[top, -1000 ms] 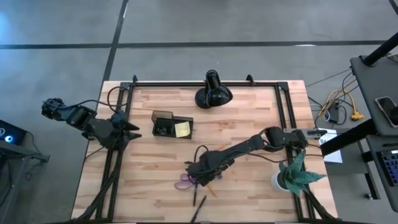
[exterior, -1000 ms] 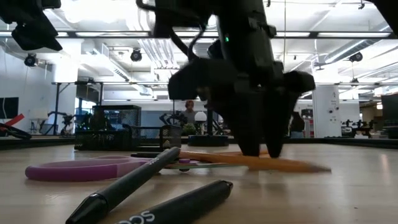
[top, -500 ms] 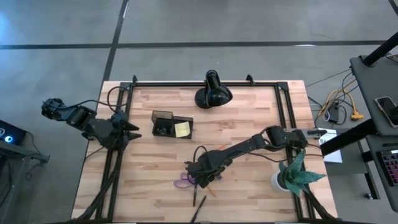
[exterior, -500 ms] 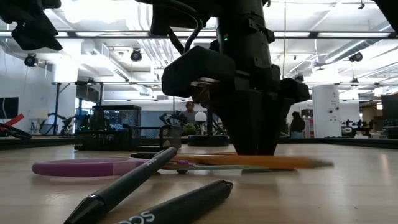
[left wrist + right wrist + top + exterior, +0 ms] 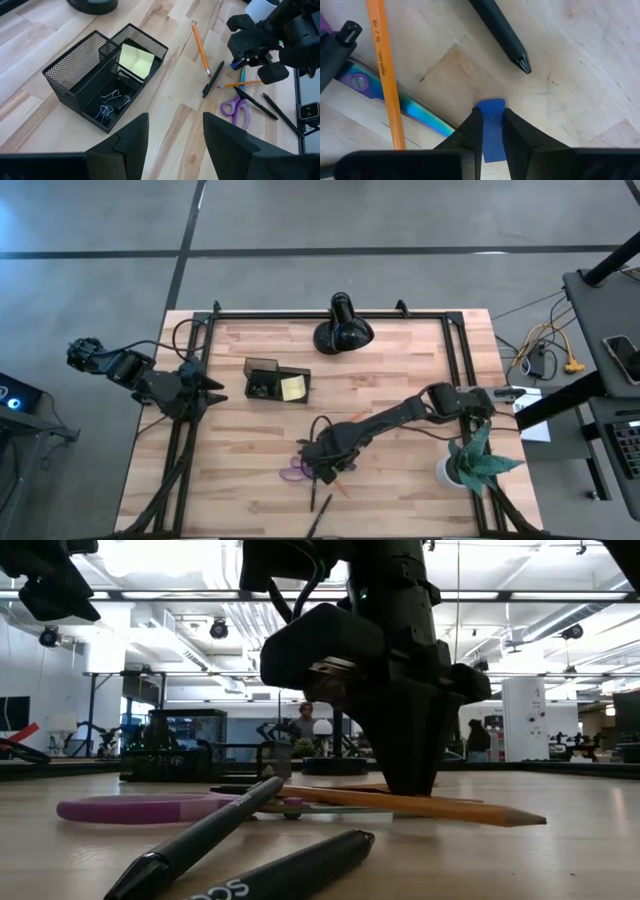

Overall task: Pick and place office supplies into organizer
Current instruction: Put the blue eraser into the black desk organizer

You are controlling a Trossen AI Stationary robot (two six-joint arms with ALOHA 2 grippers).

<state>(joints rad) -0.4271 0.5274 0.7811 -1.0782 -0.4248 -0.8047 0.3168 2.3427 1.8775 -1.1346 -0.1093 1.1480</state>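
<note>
The right gripper (image 5: pixel 322 465) is down on the table (image 5: pixel 400 380) amid the loose supplies, at about 6 o'clock of the table's centre in the high view. In the right wrist view its fingers (image 5: pixel 472 131) stand closed in on a blue block (image 5: pixel 490 125), each finger touching a side of the blue body, so the grip reads as clamped or very nearly so. The block's long axis runs straight out between the fingers, in line with the gripper's own reach. An orange pencil (image 5: pixel 386 75) lies just beside it, and the blade of the purple-handled scissors (image 5: pixel 293 473) lies beside the block near the fingers. A black pen (image 5: pixel 500 32) lies beyond the block's end, apart from it. The organizer (image 5: pixel 276 382) sits at roughly 11 o'clock from the gripper, well apart, with the yellow sticky-note pad (image 5: pixel 136 60) already in one compartment. The left gripper (image 5: pixel 172 145) waits with fingers apart at the table's 9 o'clock edge, nearer the organizer but far from the block. Judgement: a straight lift should clear the neighbours before the carry toward 11 o'clock.
</note>
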